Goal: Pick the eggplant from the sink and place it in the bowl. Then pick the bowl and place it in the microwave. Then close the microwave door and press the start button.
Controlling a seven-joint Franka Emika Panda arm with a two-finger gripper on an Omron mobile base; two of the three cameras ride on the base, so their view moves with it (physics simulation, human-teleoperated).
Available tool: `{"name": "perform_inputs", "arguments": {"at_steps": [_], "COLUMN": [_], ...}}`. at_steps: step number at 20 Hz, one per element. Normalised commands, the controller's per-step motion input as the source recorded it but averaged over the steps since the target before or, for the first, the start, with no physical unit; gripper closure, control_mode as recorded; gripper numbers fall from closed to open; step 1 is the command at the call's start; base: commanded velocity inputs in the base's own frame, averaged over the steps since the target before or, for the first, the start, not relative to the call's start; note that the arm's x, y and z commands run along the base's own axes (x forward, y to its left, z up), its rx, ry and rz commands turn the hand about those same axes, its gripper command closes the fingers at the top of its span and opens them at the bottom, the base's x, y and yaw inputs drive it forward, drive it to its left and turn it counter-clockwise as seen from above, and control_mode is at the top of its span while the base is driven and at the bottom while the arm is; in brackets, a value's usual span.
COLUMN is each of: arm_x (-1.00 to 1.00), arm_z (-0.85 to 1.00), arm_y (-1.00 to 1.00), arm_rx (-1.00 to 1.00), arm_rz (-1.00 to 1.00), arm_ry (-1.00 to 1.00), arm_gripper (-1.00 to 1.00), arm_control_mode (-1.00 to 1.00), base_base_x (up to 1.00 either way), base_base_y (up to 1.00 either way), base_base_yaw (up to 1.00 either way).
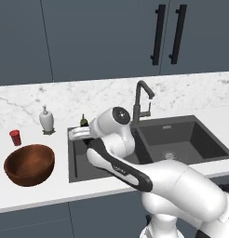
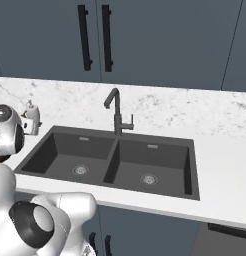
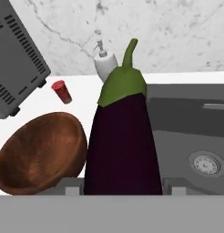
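One marble counter (image 1: 51, 186), dark cabinets (image 1: 97, 37) above.

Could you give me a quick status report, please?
Tool shut on eggplant, lifted over sink. Bowl empty, to the side. Nothing in the way.

Dark blue-grey cabinets (image 1: 102, 37) with black handles (image 1: 158, 35) stand above a white marble counter (image 2: 220, 165).

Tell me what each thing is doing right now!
Eggplant: held upright in the pincer, lifted out of the sink.
Bowl: upright on the counter, nothing inside.
Faucet: no water running.
Red cup: standing upright.
Soap bottle: standing upright.
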Motion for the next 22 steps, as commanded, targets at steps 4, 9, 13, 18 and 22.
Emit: {"name": "perform_inputs", "arguments": {"at_steps": [4,9,13,18,22], "arm_x": [-0.06,-0.05,0.00,0.00,0.10], "arm_z": [0.19,0.03,0.00,0.00,-0.06], "arm_y": [0.67,0.65,0.73,0.60,0.56], "arm_rx": [0.06,0.00,-0.03,-0.14,-0.16], "arm_rz": [0.05,0.03,0.00,0.00,-0.01], "arm_ry": [0.10,0.04,0.11,0.06,0.09], "arm_gripper": [1.00,1.00,1.00,1.00,1.00], "arm_control_mode": [-1.00,-1.00,-1.00,-1.00,-1.00], "base_base_x": [0.00,0.00,0.00,0.00,0.00], "base_base_y": [0.00,0.00,0.00,0.00,0.00], "base_base_yaw": [0.00,0.00,0.00,0.00,0.00]}}
